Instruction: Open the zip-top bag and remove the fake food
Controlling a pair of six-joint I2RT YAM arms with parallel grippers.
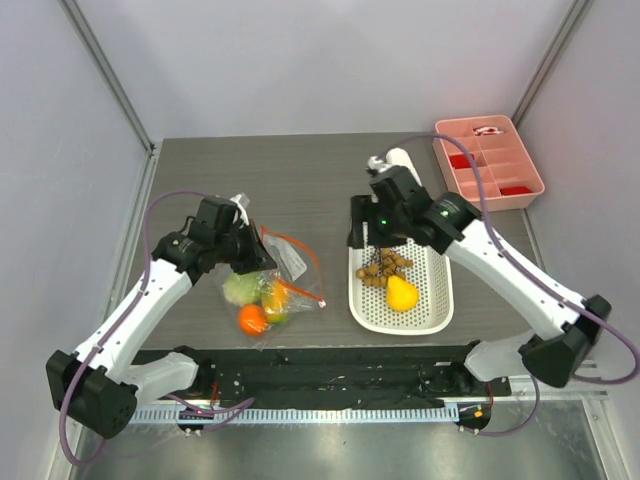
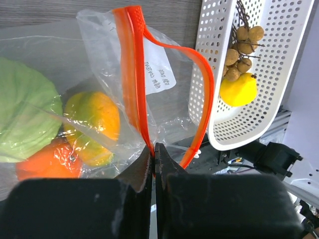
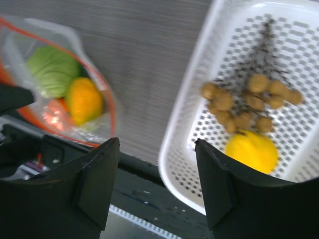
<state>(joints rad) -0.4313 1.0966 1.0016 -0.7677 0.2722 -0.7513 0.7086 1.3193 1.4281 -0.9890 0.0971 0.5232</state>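
The clear zip-top bag [image 1: 290, 256] lies on the table left of centre, its orange-red zip strip [image 2: 130, 74] parted into a loop. Inside it are a green cabbage [image 2: 25, 114], a green-orange mango [image 2: 94, 124] and an orange [image 2: 47, 162]. My left gripper [image 2: 154, 147] is shut on the zip strip at the bag's mouth. A bunch of brown grapes [image 1: 385, 266] and a yellow pear [image 1: 402, 293] lie in the white perforated basket [image 1: 400, 328]. My right gripper [image 3: 157, 142] is open and empty, hovering over the basket's left rim [image 3: 189, 124].
A pink compartment tray [image 1: 488, 160] stands at the back right corner. The black base rail [image 1: 330, 375] runs along the near edge, just below the bag and basket. Bare table lies between bag and basket.
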